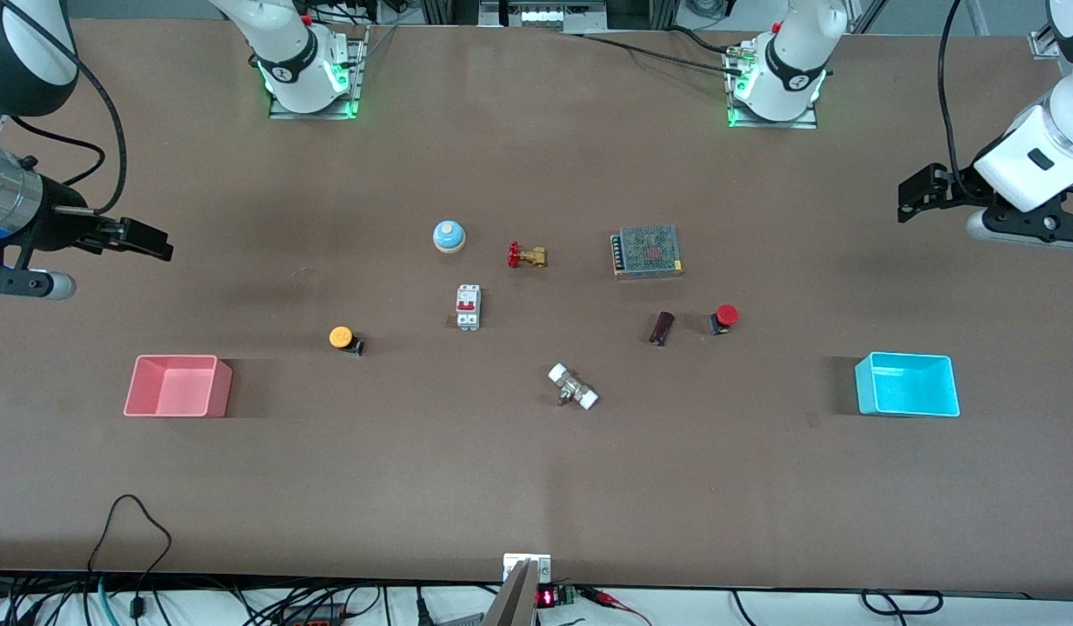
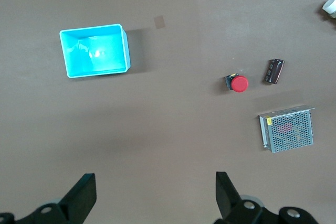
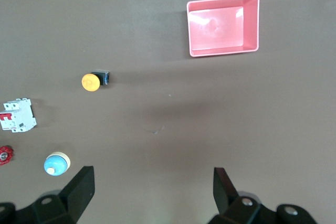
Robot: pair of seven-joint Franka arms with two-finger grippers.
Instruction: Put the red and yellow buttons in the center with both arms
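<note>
The red button (image 1: 724, 318) lies on the brown table (image 1: 536, 487) toward the left arm's end; it also shows in the left wrist view (image 2: 238, 83). The yellow button (image 1: 344, 339) lies toward the right arm's end, beside the pink tray, and shows in the right wrist view (image 3: 93, 81). My left gripper (image 1: 915, 193) is open and empty, up in the air over the table's left arm end (image 2: 156, 195). My right gripper (image 1: 149, 239) is open and empty, up in the air over the right arm's end (image 3: 153, 192).
A pink tray (image 1: 178, 386) and a cyan tray (image 1: 907, 384) sit at the two ends. Between the buttons lie a blue-and-white bell (image 1: 449, 236), a brass valve (image 1: 526, 256), a white breaker (image 1: 468, 307), a metal mesh box (image 1: 648, 251), a dark cylinder (image 1: 662, 328) and a white fitting (image 1: 573, 387).
</note>
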